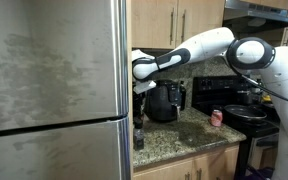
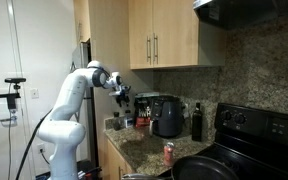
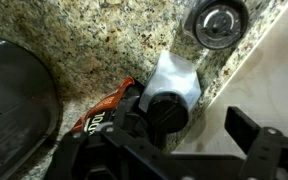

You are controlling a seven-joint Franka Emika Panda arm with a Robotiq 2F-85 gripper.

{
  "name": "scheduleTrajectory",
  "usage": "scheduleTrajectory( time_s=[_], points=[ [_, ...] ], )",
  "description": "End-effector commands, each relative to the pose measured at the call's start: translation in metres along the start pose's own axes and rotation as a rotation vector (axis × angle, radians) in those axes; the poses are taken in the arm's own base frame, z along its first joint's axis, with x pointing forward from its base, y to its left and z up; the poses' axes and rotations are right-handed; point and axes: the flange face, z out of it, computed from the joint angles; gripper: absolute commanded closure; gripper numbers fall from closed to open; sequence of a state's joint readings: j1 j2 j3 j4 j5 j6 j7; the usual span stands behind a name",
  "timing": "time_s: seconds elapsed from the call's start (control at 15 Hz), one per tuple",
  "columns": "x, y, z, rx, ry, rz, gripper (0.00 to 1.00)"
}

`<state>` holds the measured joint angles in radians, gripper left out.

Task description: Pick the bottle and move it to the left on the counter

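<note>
Small white bottle (image 3: 176, 80) on speckled brown-grey granite surface (image 3: 94, 45) — probably light, rigid, smooth-sided. Claw (image 3: 172, 132) spread apart, well above it — best gripped across the body.

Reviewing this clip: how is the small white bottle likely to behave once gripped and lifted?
The bottle looks small and plastic, so it is probably light and slightly squeezable. It seems to stand upright on the granite counter, so an off-centre nudge might tip it. Its smooth flat sides may slip in the gripper.
</note>
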<state>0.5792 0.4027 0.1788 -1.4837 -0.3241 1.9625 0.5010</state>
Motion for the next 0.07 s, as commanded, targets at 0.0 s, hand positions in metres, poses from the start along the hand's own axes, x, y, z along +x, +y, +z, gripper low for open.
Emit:
scheduleTrajectory(
  time_s=[0.0],
  points=[
    [-0.0056, -0.0025, -0.0115, -0.008, 0.013, 0.027, 0.00]
  ],
)
